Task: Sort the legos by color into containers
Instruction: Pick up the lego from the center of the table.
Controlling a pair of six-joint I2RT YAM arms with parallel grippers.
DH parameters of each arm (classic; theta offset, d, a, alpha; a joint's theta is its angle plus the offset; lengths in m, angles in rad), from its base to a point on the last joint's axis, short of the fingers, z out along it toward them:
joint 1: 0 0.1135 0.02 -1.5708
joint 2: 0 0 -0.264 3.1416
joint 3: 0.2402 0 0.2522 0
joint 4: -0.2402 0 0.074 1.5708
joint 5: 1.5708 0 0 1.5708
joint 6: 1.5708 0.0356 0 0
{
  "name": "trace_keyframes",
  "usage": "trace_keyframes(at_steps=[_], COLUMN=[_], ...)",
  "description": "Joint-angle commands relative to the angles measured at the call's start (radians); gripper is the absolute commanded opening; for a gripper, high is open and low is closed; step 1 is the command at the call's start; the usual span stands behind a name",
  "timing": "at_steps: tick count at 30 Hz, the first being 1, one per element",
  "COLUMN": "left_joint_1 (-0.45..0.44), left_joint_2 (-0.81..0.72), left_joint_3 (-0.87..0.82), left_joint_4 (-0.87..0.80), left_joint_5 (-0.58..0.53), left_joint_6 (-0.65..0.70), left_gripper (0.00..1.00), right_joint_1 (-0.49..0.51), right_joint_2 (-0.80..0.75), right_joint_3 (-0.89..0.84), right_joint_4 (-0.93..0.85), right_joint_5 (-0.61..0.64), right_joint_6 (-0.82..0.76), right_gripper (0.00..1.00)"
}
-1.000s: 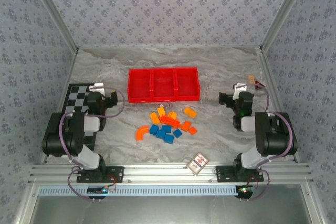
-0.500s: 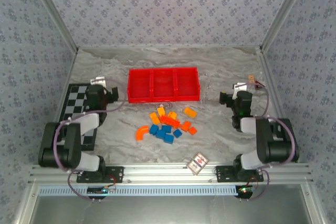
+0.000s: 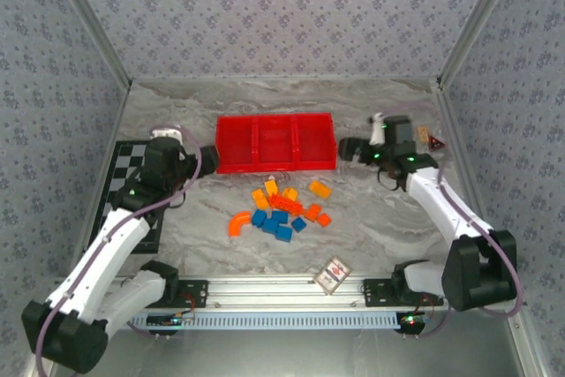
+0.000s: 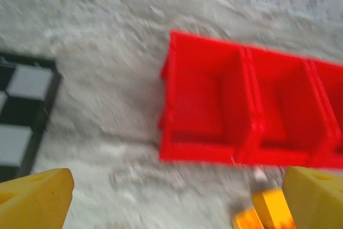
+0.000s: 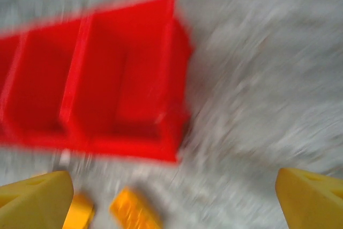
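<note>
Marbled grey desk [image 3: 371, 227] from above: both arms had unfolded and reached forward since a second earlier. The left end effector [image 3: 203, 162] now sat just beside the tray's [image 3: 274, 168] left near corner, off the checkerboard [image 3: 124, 174]. The right end effector [image 3: 346, 149] had swung in to the tray's right end. The legos [image 3: 281, 211] lay unmoved in their loose cluster in front of the tray, with the card [image 3: 333, 275] nearer the bases.

Left wrist: yellow fingers [image 4: 32, 199] stood spread wide with nothing between them, the tray ahead, a yellow-orange lego [image 4: 268, 210] at the lower right.

Right wrist, blurred: fingers [image 5: 32, 199] were likewise wide apart and empty, with two orange legos [image 5: 134, 213] in front of the tray.
</note>
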Motion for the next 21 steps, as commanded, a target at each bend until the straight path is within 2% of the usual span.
trace_keyframes(at_steps=[1, 7, 9, 11, 21], left_joint_1=[-0.013, -0.013, -0.019, -0.018, -0.019], left_joint_2=[-0.124, -0.291, -0.338, -0.380, -0.445], left_joint_3=[-0.031, -0.116, -0.143, -0.169, -0.200], left_joint_4=[-0.194, -0.241, -0.223, -0.170, -0.127], left_joint_5=[0.028, 0.052, 0.033, 0.075, 0.108], left_joint_6=[-0.078, -0.067, -0.074, -0.062, -0.058], left_gripper=[1.00, 1.00, 1.00, 1.00, 1.00], right_joint_1=[0.119, 0.249, 0.268, 0.285, 0.352], right_joint_2=[0.055, 0.161, 0.194, 0.235, 0.387], right_joint_3=[0.047, 0.068, 0.088, 0.115, 0.194], right_joint_4=[-0.229, -0.276, -0.275, -0.310, -0.294], right_joint_5=[0.018, 0.128, 0.146, 0.165, 0.243], right_joint_6=[-0.071, -0.127, -0.148, -0.178, -0.268], right_gripper=[0.99, 1.00, 1.00, 1.00, 1.00])
